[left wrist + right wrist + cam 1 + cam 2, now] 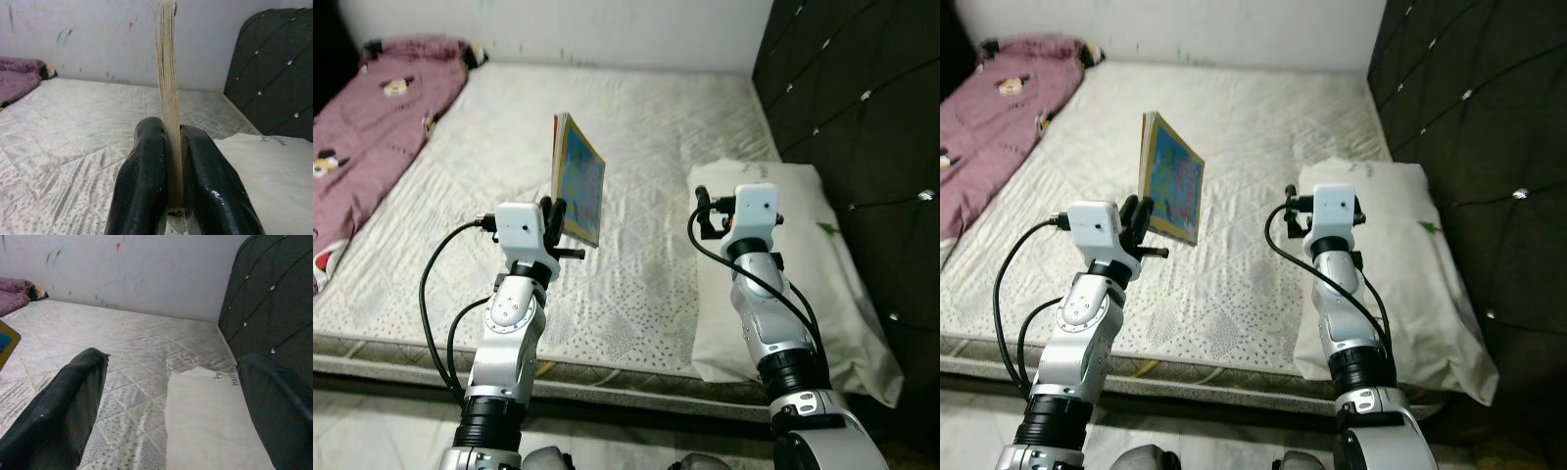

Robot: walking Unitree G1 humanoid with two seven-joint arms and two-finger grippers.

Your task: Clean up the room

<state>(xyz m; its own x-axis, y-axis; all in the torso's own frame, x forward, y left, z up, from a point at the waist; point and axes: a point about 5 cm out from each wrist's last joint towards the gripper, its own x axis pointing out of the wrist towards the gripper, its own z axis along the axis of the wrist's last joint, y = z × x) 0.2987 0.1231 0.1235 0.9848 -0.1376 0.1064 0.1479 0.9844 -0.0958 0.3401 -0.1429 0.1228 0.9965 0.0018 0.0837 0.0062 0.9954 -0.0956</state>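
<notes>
The bed [636, 147], with its bare quilted mattress, takes up most of the scene, running from the robot to the pale wall, with a dark tufted headboard [862, 127] along its right side. A purple blanket [372, 137] with cartoon prints lies bunched along the left edge, and a white pillow [813, 245] rests flat by the headboard. The book [578, 179], thin with a colourful blue and yellow cover, is held upright above the middle of the mattress, clear of the fabric. The left gripper [172, 196] is clamped on the book's lower edge, its 2 black fingers [144, 181] pressed against either cover so the page edges rise straight between them. The right gripper [171, 396] hovers over the pillow's near end with its 2 fingers spread wide and nothing in them. The step in hand looks like carrying the book off the bed to wherever it belongs. Since the grip is only at 1 edge and the book stands tall above it, the wrist is best kept level and the arm moved slowly, so the covers do not fan open or pivot out of the pinch.
</notes>
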